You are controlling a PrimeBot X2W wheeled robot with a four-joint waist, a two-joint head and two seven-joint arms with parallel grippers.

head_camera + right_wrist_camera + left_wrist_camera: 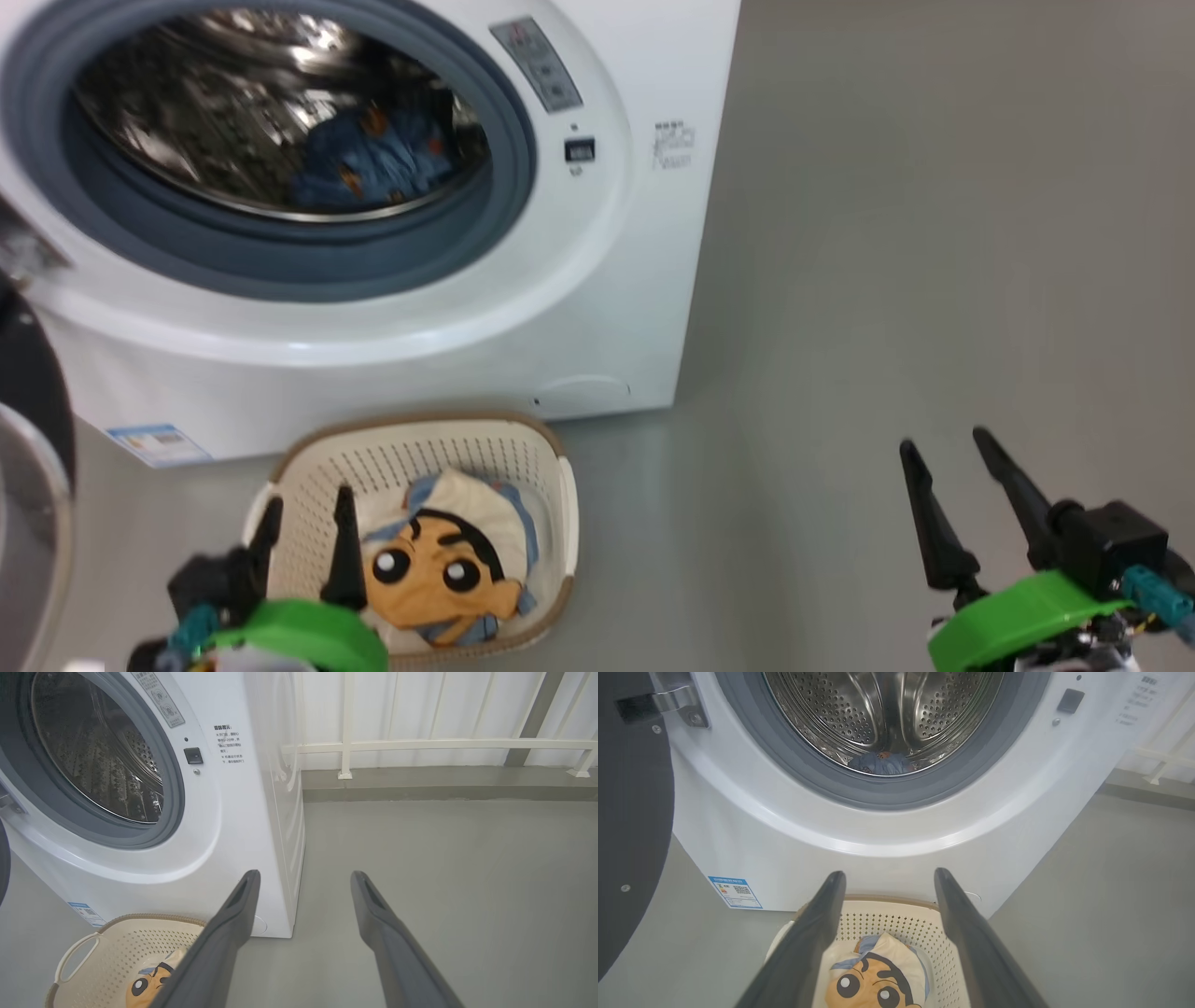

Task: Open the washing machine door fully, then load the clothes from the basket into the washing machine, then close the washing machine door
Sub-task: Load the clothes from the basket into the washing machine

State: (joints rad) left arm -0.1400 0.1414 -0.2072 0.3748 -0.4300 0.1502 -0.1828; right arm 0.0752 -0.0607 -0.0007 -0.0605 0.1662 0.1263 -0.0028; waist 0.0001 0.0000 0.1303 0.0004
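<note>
The white washing machine [597,308] stands with its door [33,448] swung open at the far left, its dark rim [630,812] beside the hinge. A blue cloth [373,159] lies inside the steel drum [882,714]. On the floor in front sits the cream basket [551,523] holding clothes [448,560] printed with a cartoon face [873,980]. My left gripper [308,509] hovers open over the basket's near left side, nothing between its fingers. My right gripper [943,443] stands open over bare floor to the right, also empty.
Grey floor [887,280] stretches to the right of the machine. A white railing [420,744] and a low kerb run along the back wall. A blue label sticker [735,892] sits low on the machine's front.
</note>
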